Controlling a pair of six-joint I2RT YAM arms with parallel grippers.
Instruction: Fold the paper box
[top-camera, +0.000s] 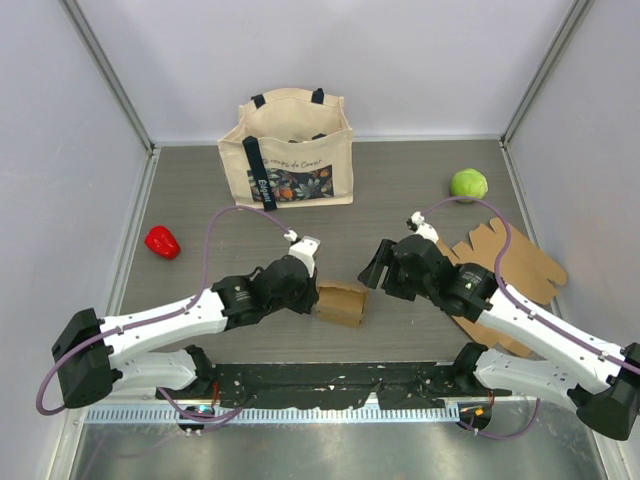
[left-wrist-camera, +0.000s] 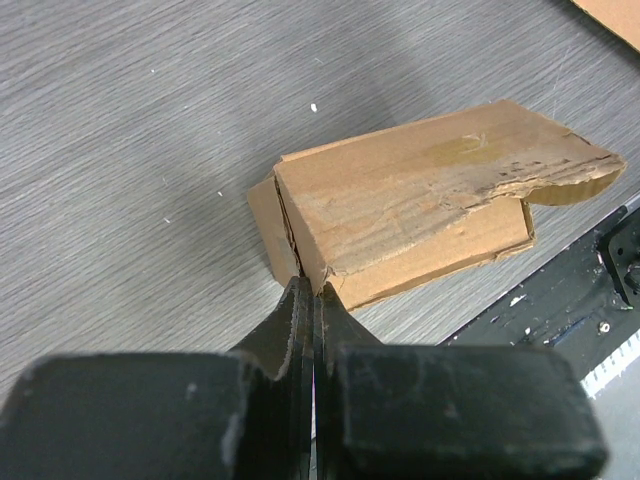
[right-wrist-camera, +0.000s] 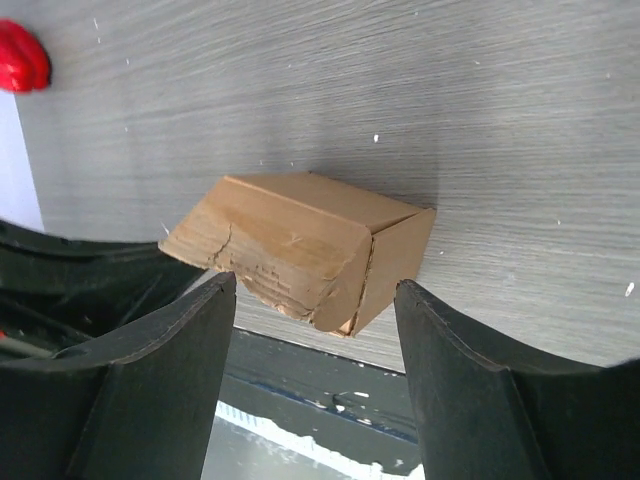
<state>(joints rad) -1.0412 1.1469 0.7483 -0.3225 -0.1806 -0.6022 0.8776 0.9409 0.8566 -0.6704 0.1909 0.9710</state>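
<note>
While the left tool (top-camera: 316, 288) touches the paper box (top-camera: 341, 301), fingers together, the right tool (top-camera: 375, 272) gapes beside it; tote bag (top-camera: 290, 150), red pepper (top-camera: 162, 241), green ball (top-camera: 468, 184) and flat cardboard (top-camera: 520, 265) lie well apart.

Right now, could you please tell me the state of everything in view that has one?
paper box, folded up, torn along one edge.
left gripper, shut, tips at the box's corner.
right gripper, open, holding nothing.
tote bag, upright, top open.
flat cardboard, unfolded, lying flat.
</note>
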